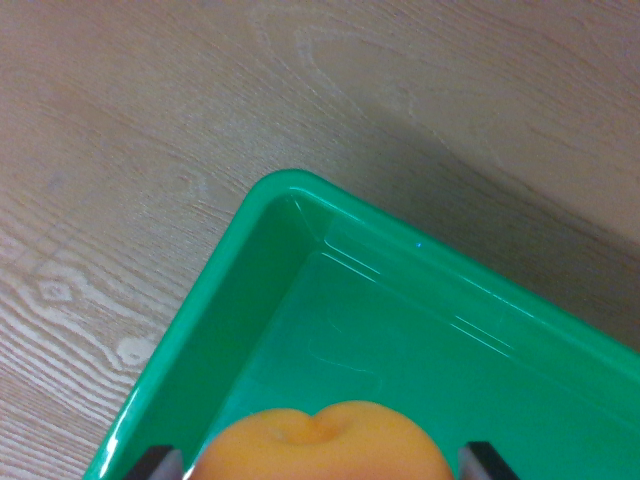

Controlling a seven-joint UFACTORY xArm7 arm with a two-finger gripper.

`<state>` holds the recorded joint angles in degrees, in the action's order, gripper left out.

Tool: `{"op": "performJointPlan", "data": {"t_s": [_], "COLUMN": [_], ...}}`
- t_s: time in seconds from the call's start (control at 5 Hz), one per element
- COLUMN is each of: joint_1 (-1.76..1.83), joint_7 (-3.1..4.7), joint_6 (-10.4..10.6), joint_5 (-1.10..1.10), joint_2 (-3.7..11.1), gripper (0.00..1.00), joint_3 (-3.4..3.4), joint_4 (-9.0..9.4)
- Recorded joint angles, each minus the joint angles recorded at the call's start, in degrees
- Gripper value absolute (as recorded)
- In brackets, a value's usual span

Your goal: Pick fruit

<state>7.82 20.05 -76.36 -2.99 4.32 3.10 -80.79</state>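
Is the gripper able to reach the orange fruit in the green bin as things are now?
Probably yes. The fruit already sits between the two fingertips of the gripper at the bottom of the wrist view, over the green bin. Nothing lies between them, though actual contact cannot be judged.

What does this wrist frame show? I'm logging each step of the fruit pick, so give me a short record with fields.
fruit: orange-yellow fruit with a dimple on top, at the bottom edge of the wrist view, cut off by it
gripper: gripper, only two dark fingertips showing, one on each side of the fruit; contact cannot be told
container: green plastic bin, corner in view, fruit over its inside
surface: pale wood-grain table
other items: none visible
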Motion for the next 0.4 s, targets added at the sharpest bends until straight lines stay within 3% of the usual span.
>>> {"op": "performJointPlan", "data": {"t_s": [0.2,0.4], "joint_1": [-0.02,-0.02], "joint_7": [-0.06,-0.06], "joint_6": [-1.28,-1.28], "joint_5": [0.01,0.01], "joint_2": [-0.53,-0.53], "gripper": [1.00,1.00], "joint_3": [0.00,0.00], "joint_4": [-0.75,-0.75]}}
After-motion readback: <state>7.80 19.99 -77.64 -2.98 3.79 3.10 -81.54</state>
